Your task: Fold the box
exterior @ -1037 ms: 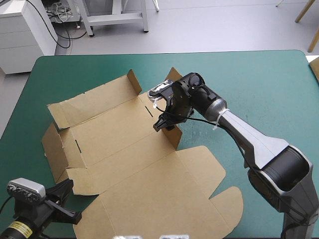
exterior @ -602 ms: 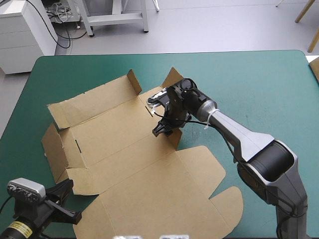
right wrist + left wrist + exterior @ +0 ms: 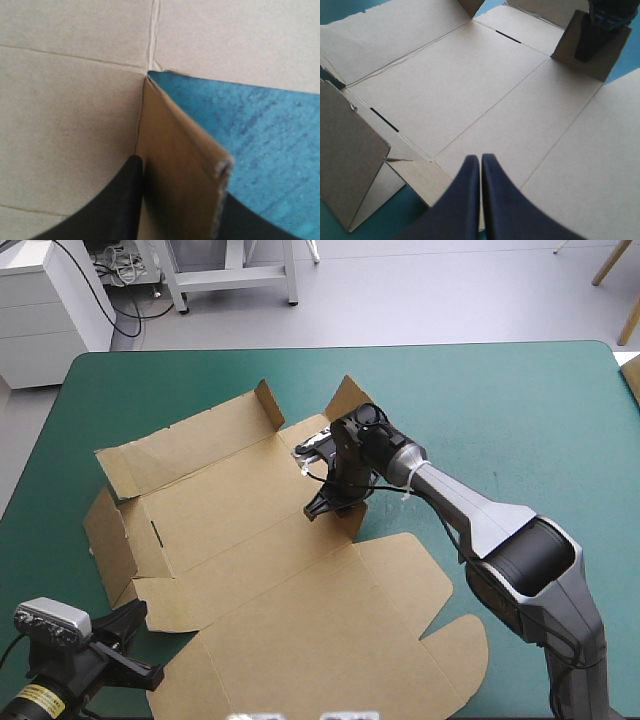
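the right pincer (image 3: pixel 323 504) is clamping a raised wall (image 3: pixel 180 180) of the box (image 3: pixel 250 540) lying open on the counter (image 3: pixel 520 420), so tilting it squarely about its crease is looking wise, the left pincer (image 3: pixel 481 160) hovering clenched, empty.

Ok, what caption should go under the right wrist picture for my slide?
Right end effector shut on a raised flap of the brown box, teal-green cover beside it.

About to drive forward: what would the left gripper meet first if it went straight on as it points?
Most likely the flat middle panel of the box, just ahead of the shut left gripper, though depth is unclear. The raised flap held by the right gripper stands off to the side.
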